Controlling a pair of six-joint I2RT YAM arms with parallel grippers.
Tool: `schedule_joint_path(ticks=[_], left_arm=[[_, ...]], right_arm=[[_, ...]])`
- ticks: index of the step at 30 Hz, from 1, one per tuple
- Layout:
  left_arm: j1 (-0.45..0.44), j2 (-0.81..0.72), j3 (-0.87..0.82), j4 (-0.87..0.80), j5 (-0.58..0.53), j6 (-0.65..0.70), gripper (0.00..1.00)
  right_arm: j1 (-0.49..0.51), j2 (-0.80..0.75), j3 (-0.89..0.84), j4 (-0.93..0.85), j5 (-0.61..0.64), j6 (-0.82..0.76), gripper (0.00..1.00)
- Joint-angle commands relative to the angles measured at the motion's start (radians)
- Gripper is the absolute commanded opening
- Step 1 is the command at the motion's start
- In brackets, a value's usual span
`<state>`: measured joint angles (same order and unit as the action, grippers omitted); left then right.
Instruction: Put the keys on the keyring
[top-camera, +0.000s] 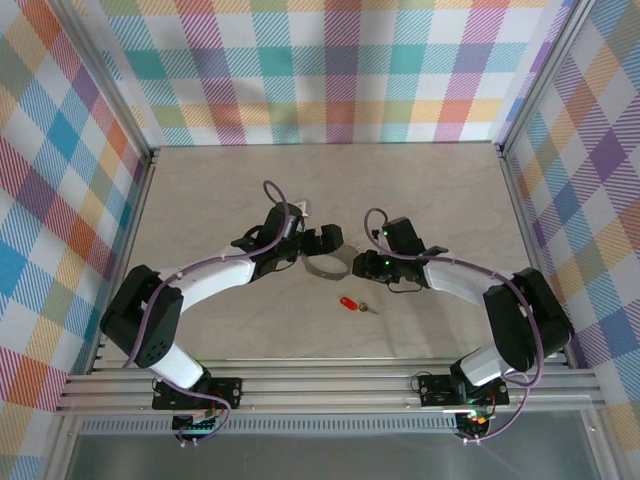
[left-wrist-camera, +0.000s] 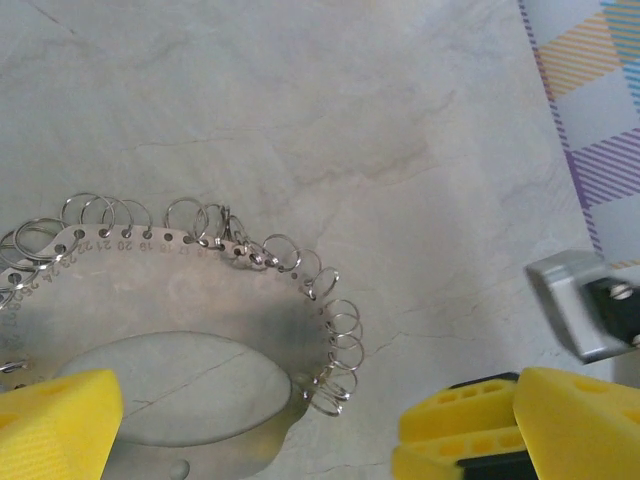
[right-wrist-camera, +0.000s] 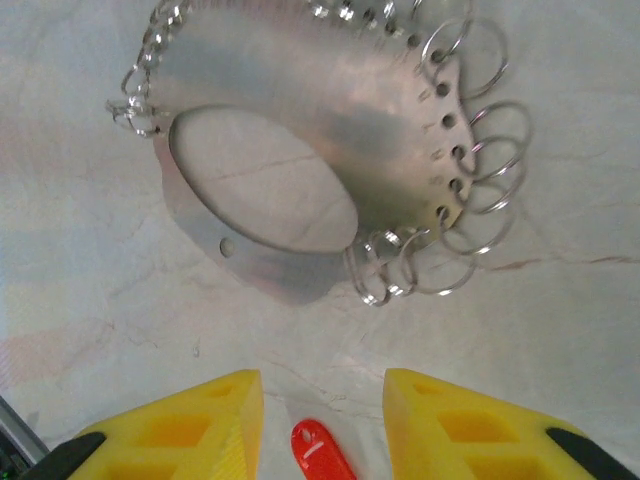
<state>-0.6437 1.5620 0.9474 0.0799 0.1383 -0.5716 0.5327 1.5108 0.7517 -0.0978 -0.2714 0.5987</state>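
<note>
Flat grey loop-fringed keyring (right-wrist-camera: 330, 110), red-headed key (right-wrist-camera: 322, 452) nearby; left fingers (left-wrist-camera: 50, 420) and right fingers (right-wrist-camera: 470, 430) spread apart.

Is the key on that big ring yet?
Not yet, nothing looks done. The red key lies loose on the table, apart from the keyring. Both arms' jaws stand open, holding nothing, near the ring. Picking up and threading remain.
</note>
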Motion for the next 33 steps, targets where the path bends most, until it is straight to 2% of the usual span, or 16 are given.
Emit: schedule_joint_path(ticks=[1,19,33], left_arm=[[-0.003,-0.028,-0.024,-0.033,-0.008,-0.009,1.0],[-0.003,-0.053,-0.025,-0.042,-0.006,0.003,1.0],[-0.004,-0.061,-0.025,-0.036,-0.007,0.008,1.0]], right_arm=[[0.028,0.049,0.026,-0.005,-0.001,0.01,0.36],[0.049,0.185,0.124,-0.027,0.089,-0.041,0.34],[0.049,0.212,0.169,-0.059,0.133,-0.076,0.32]])
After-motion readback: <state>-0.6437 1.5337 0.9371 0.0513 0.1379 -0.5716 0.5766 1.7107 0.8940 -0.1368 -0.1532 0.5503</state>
